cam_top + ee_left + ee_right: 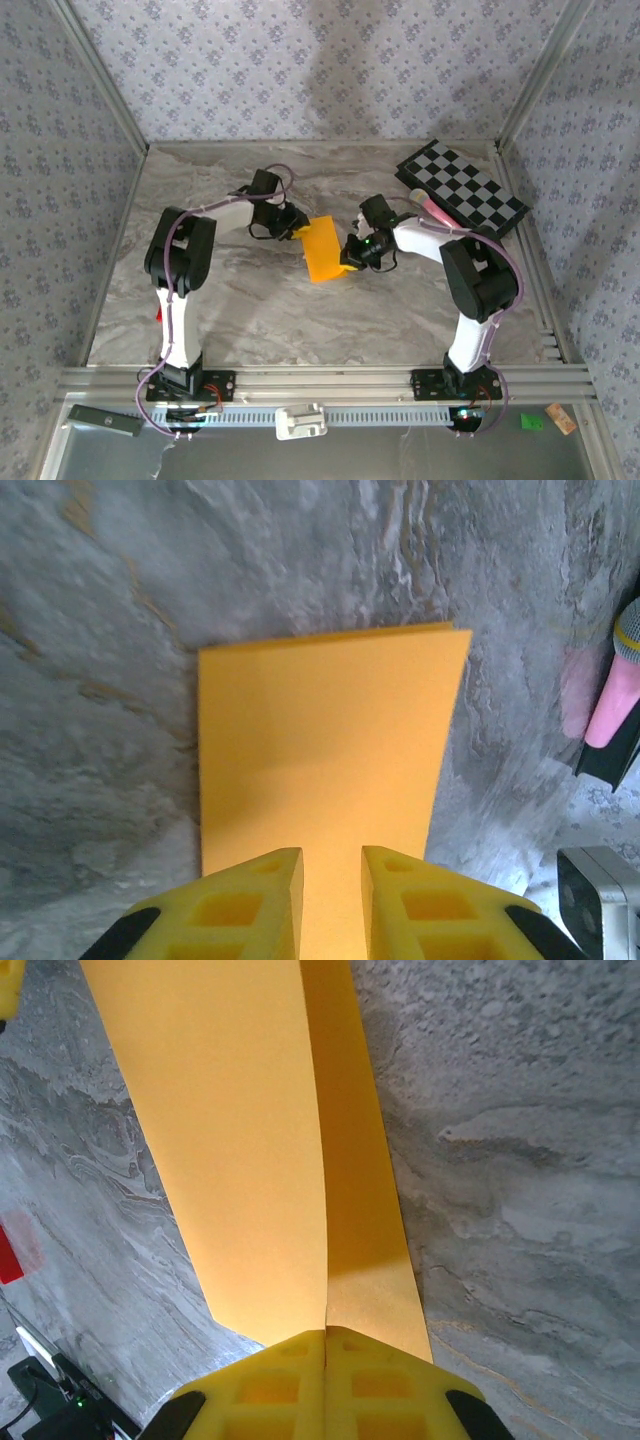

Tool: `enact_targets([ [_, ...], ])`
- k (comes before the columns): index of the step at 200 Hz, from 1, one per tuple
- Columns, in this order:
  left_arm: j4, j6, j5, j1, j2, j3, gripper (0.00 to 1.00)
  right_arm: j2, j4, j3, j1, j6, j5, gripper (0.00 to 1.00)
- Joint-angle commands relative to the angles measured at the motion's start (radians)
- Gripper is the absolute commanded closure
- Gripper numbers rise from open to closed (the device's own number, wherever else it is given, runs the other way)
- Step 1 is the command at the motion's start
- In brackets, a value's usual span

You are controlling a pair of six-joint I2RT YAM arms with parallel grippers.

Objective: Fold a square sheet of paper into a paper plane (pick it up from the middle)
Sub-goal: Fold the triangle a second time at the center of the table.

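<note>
The paper (322, 250) sits near the middle of the table (250, 310), between the two grippers. It is a long orange strip running from 12 to 6 o'clock, tilted slightly.

The left gripper (298, 232) is at the paper's 10 o'clock corner. In the left wrist view its fingers (265, 900) stand a narrow gap apart, with the paper showing in the gap and gripped by neither.

The right gripper (350, 256) is at the paper's 4 o'clock edge. In the right wrist view its fingers are pressed together on that edge, and the free edge of the raised upper layer runs away from them, with a strip of the lower layer showing beside it.

The board (462, 188) lies at 2 o'clock from the paper, well apart, with a pink stick (612, 705) beside it.
</note>
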Motion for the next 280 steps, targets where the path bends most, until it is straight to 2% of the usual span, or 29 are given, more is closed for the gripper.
enact_targets([
  [1, -0.005, 0.028, 0.005, 0.000, 0.038, 0.026, 0.80, -0.028, -0.040, -0.002, -0.009, -0.006, -0.011, 0.99],
  [86, -0.058, 0.055, -0.057, -0.012, 0.094, 0.012, 0.86, 0.016, 0.023, 0.064, -0.002, 0.020, -0.106, 0.99],
  [153, -0.057, 0.065, -0.056, -0.018, 0.110, 0.008, 0.87, 0.113, 0.077, 0.185, 0.026, 0.057, -0.060, 0.99],
  [280, -0.058, 0.074, -0.048, -0.021, 0.106, 0.003, 0.87, 0.205, -0.162, 0.316, 0.084, -0.051, 0.001, 0.97],
])
